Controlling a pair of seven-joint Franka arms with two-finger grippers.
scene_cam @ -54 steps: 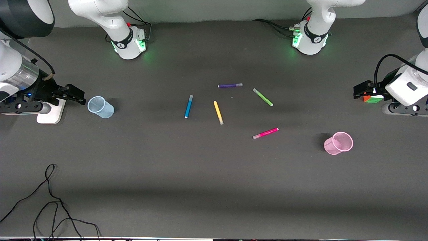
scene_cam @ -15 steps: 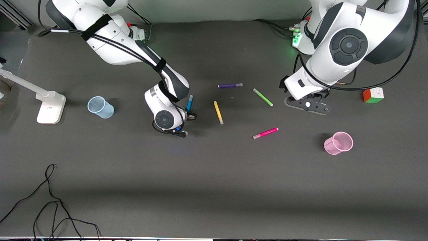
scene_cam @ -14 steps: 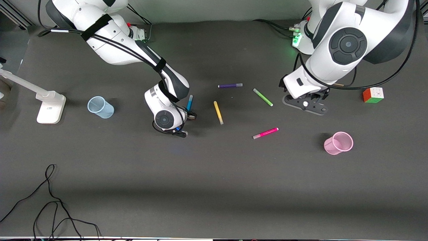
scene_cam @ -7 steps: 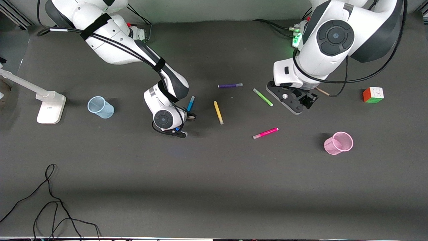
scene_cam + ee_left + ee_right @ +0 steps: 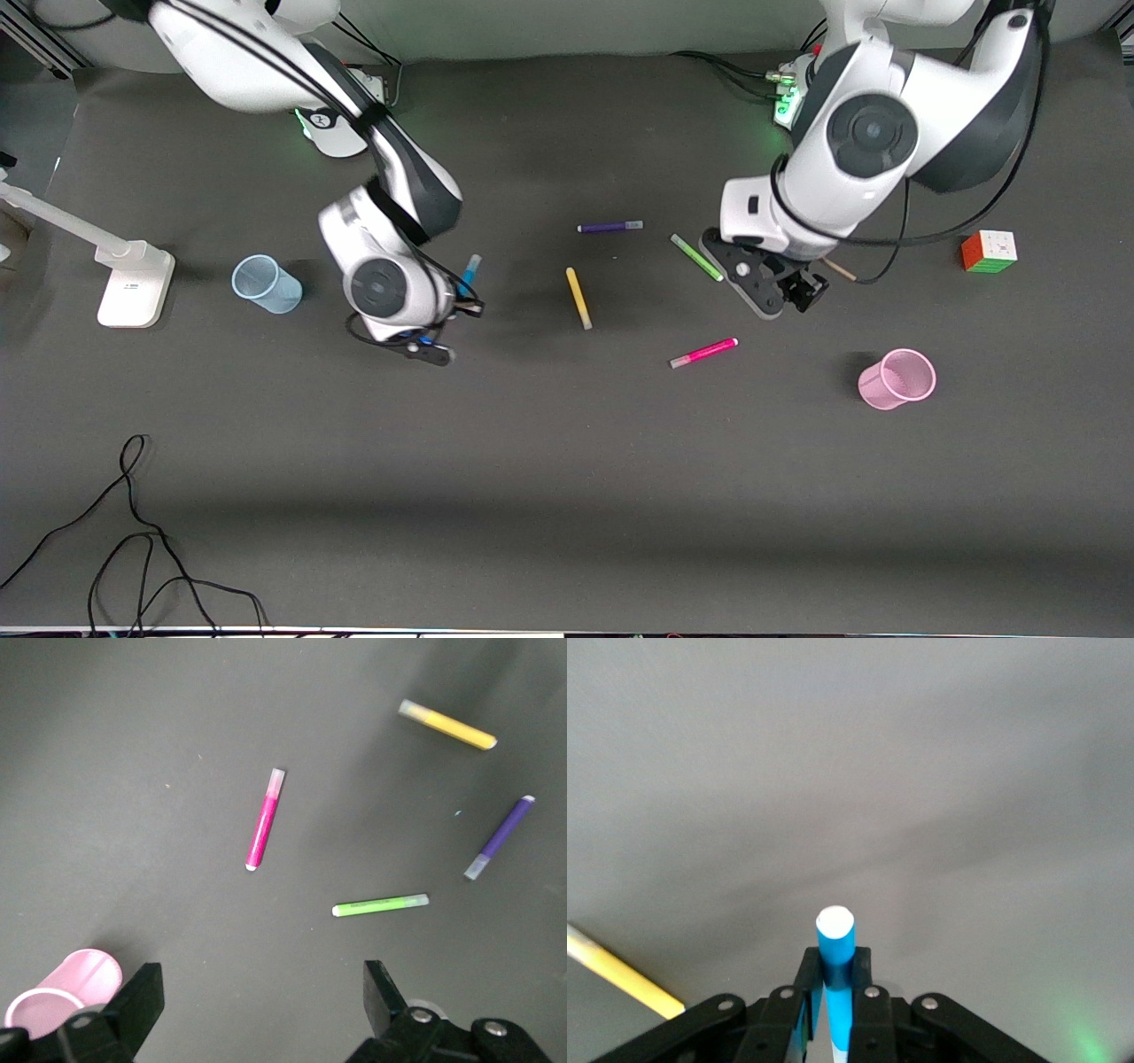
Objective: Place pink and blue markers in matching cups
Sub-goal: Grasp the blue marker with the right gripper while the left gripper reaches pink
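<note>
Neither marker is in its cup yet: the right gripper [image 5: 461, 301] is clamped on the blue marker [image 5: 469, 271] and carries it above the worktop [image 5: 567, 496], between the yellow marker [image 5: 578, 298] and the pale blue cup [image 5: 266, 283], which stands empty toward the right arm's end. The left gripper [image 5: 257, 1014] hangs with its jaws spread wide and empty above the pink marker [image 5: 703, 352], which lies flat near the middle of the worktop. The pink mesh cup [image 5: 897, 378] waits empty toward the left arm's end, so both drops and the pink pick-up remain.
</note>
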